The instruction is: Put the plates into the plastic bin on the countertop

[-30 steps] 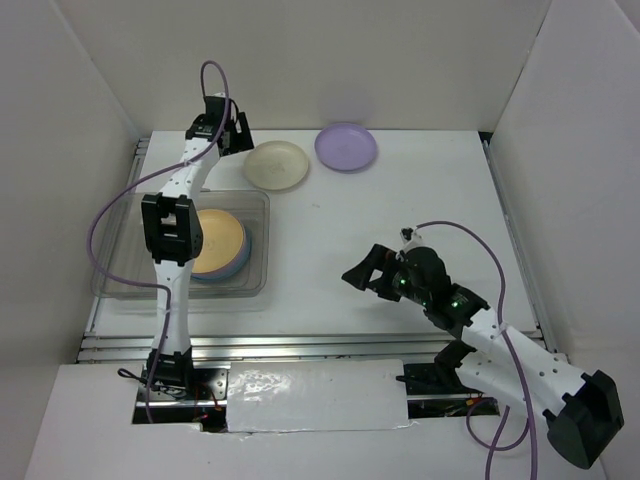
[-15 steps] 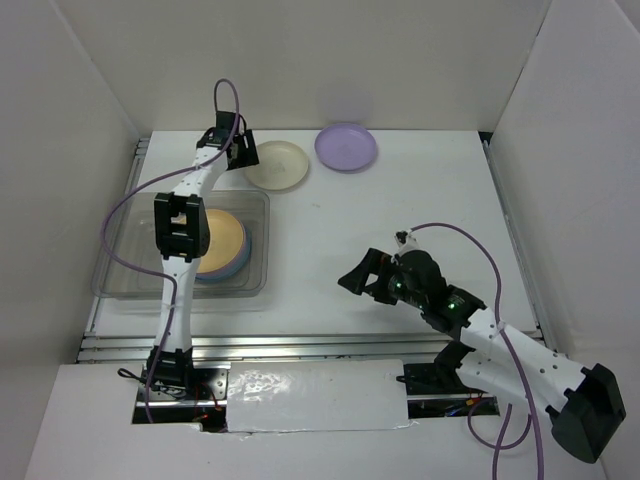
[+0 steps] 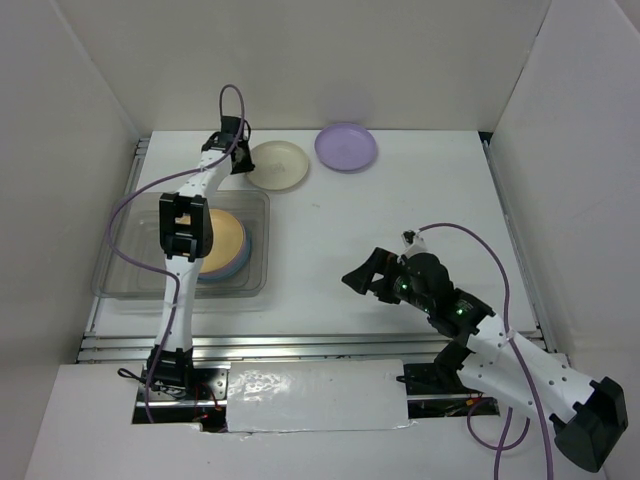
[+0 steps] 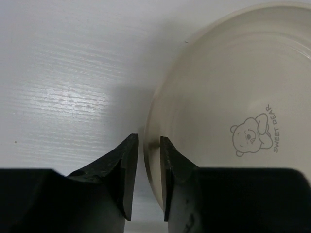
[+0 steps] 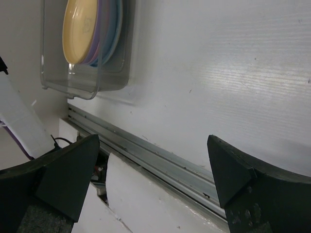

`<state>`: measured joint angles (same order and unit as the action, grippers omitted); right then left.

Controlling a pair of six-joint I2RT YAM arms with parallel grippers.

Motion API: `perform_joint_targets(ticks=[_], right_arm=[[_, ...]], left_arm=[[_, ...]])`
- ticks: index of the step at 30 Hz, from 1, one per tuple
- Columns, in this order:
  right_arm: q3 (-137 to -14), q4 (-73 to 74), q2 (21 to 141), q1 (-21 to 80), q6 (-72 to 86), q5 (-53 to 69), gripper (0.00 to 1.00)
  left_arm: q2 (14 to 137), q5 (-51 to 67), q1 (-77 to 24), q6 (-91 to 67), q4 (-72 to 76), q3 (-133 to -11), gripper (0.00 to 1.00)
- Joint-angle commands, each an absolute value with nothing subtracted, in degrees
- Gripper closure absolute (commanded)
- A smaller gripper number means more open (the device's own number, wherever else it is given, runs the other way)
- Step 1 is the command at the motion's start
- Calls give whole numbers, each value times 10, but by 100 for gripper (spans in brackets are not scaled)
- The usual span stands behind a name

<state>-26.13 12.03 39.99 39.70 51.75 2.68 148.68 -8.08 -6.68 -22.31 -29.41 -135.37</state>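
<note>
1. Your left gripper (image 4: pixel 145 150) sits nearly together astride the cream plate (image 4: pixel 218 87) rim, just beyond the plastic bin (image 3: pixel 258 288); can't tell if it's clamped.
2. Shallow edge bite: the plate may slip when you lift.
3. Your right gripper (image 5: pixel 153 143) is wide apart, empty.

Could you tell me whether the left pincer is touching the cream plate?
Cannot tell. In the left wrist view the left pincer straddles the rim of the cream plate, one finger on each side, but neither contact nor a gap shows plainly.
</note>
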Motion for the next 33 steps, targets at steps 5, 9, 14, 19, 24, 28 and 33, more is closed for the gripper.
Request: perform_joint_targets(ticks=[5,9,14,19,24,28,33], right_arm=[[-279,131,379,386,507,18,0],[-286,138,376,374,497,18,0],[-288,136,386,360,489,30,0],[-286,137,388,352,488,39,0],[-282,141,376,351,490,33,0],[-297,155,375,342,481,30,0],[-346,201,378,316,453,24,0]], left_arm=[[1494,-92,-70,-222,-273,-1360,87],[1462,-83,-62,-248,-255,-1338,100],[1384,-69,-54,-272,-215,-1296,100],[1314,-6,-45,-286,-180,-1303,100],[1263,20,-27,-315,-199,-1331,100],[1172,-40,-14,-341,-297,-1300,100],[978,-79,36,-368,-353,-1081,100]])
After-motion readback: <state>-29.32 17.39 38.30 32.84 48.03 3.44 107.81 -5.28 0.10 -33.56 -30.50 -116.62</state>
